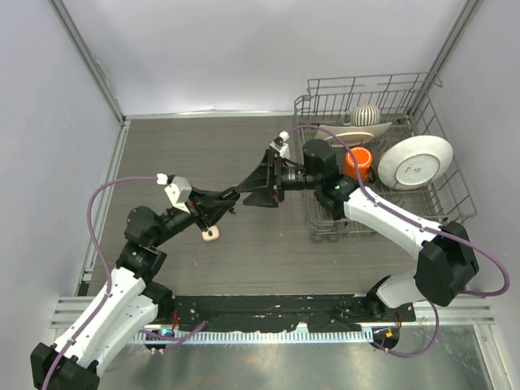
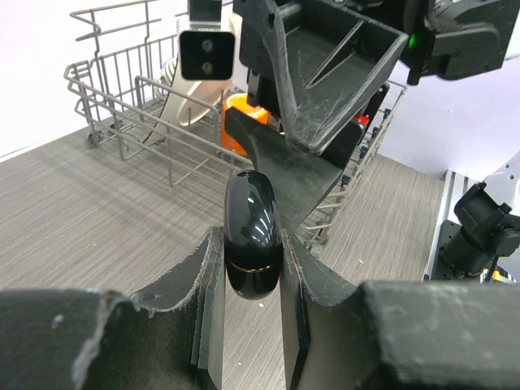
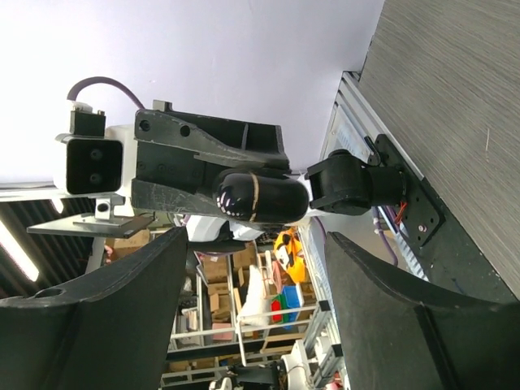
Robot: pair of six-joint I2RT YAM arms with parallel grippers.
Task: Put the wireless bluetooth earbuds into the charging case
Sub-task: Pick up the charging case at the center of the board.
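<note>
left gripper [image 2: 253, 248] is clamped on the black charging case [image 2: 252, 215], held up off the table [image 1: 276, 252] mid-workspace. the case's rounded end sticks out past the fingertips. a thin seam line runs around the case and looks unbroken, so i read the lid as shut. right gripper [image 3: 253, 242] is spread wide, holding nothing. it points straight at the case from the dish rack [image 1: 370, 79] side, close but not touching.

earbuds: can't pick them out in any view. there's one small pale thing [image 1: 210, 234] on the table just below the left gripper. could be a bud or a white case, too small to tell.

my read: the step in hand is getting the lid open (or a handover) before any bud goes in. task barely started.

how to do it well:
- left should grip only the half below the seam, else it pins the lid closed. in the left wrist view the pads seem to span the seam, which is risky.
- right comes in centred on the exposed end, closes on the part above the seam, then pivots about the hinge. no straight pull.
- shell is glossy and curved, likely to squirt out of flat pads. slow close, modest force.
- hinge side isn't visible, so confirm it before prying.
</note>
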